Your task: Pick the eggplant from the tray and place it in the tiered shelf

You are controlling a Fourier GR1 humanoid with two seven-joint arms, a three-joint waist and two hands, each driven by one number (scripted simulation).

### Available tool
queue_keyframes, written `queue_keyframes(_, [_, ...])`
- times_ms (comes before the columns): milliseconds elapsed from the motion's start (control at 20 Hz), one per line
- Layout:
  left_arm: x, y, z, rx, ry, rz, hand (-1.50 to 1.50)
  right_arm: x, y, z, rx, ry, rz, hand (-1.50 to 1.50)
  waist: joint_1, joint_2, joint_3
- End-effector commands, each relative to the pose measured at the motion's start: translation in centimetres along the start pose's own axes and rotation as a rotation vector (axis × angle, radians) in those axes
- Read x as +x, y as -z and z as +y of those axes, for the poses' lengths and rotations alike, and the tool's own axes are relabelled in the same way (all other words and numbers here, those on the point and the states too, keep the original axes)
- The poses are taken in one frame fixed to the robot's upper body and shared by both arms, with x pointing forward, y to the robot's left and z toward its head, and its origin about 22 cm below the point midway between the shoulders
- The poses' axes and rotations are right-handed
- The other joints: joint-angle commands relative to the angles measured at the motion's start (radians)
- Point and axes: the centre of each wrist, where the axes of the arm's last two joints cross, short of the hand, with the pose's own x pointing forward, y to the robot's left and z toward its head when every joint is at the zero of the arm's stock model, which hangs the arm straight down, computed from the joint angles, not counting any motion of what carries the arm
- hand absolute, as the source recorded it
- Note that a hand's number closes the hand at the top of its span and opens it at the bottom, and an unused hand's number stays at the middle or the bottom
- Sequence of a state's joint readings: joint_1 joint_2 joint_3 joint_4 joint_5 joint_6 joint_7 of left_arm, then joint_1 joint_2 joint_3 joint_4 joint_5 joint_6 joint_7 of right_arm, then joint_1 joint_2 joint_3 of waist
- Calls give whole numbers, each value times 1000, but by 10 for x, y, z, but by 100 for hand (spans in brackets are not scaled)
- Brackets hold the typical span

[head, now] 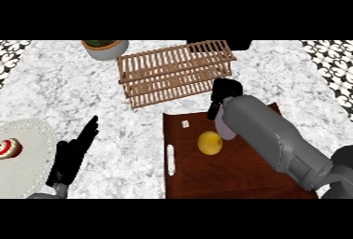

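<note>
Pale purple, the eggplant [224, 129] shows only as a sliver beneath the right hand [224, 95], over the far part of the dark brown tray [207, 182]; most of it is covered by the grey forearm, and whether it touches the tray cannot be told. The right hand's fingers curl down around its upper end. A yellow lemon [209, 143] lies on the tray just beside the eggplant, and a small white item [185, 123], too small to identify, sits near the tray's far left corner. The wooden tiered shelf [176, 72] stands beyond the tray, its slats bare. A potted plant [105, 48] is partly cut off at the top. The left hand [72, 156] rests at lower left, fingers straight, beside a white plate [27, 163] bearing a red-and-white item [8, 148].
</note>
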State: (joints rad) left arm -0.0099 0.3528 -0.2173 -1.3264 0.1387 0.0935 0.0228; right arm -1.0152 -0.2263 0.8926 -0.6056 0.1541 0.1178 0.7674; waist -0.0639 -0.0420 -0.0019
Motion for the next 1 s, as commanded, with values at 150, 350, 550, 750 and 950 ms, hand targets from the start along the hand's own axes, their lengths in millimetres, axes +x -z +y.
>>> queue_keyframes(150, [-6,-8,2,40,-16,13,0,-12,-38,-16,-318,161,-204,150,-41,-4,2])
queue_keyframes(350, [-9,-15,6,25,-8,14,0,-31,-66,-47,-513,190,-184,150,-26,1,1])
queue_keyframes(550, [-3,-9,8,27,-9,7,0,-37,-118,-98,-670,381,-287,150,-34,3,2])
queue_keyframes(750, [2,-3,1,16,-6,-25,0,-53,-160,-114,-769,517,-298,150,-9,17,2])
queue_keyframes(950, [-2,4,3,-12,12,-33,0,-72,-182,-130,-830,506,-241,150,43,36,1])
